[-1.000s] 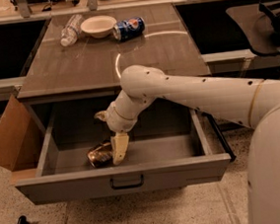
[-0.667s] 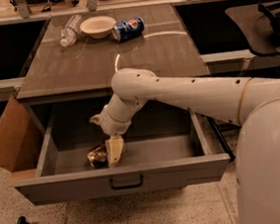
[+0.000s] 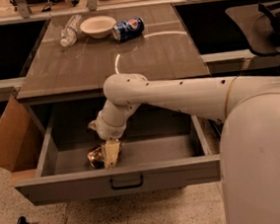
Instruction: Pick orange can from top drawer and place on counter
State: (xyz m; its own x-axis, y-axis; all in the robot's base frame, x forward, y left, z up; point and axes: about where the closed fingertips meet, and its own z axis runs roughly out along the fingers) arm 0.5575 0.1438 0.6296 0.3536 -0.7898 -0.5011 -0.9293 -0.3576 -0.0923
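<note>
Gripper (image 3: 109, 155) has slid leftward over the last second and now sits just up-left of the drawer handle (image 3: 126, 183), touching the orange can (image 3: 95, 157). Can unmoved on the top drawer (image 3: 173, 150) floor. Whether the can is clasped: cannot tell. Lift to the counter (image 3: 76, 65) not yet done.

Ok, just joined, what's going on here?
The arm reaches down into the open top drawer, with the gripper right at the orange can, which lies on the drawer floor near the front. Whether it has hold of the can cannot be told. The can is not on the counter yet; a Pepsi can, a white bowl and a plastic bottle sit at its far edge.
</note>
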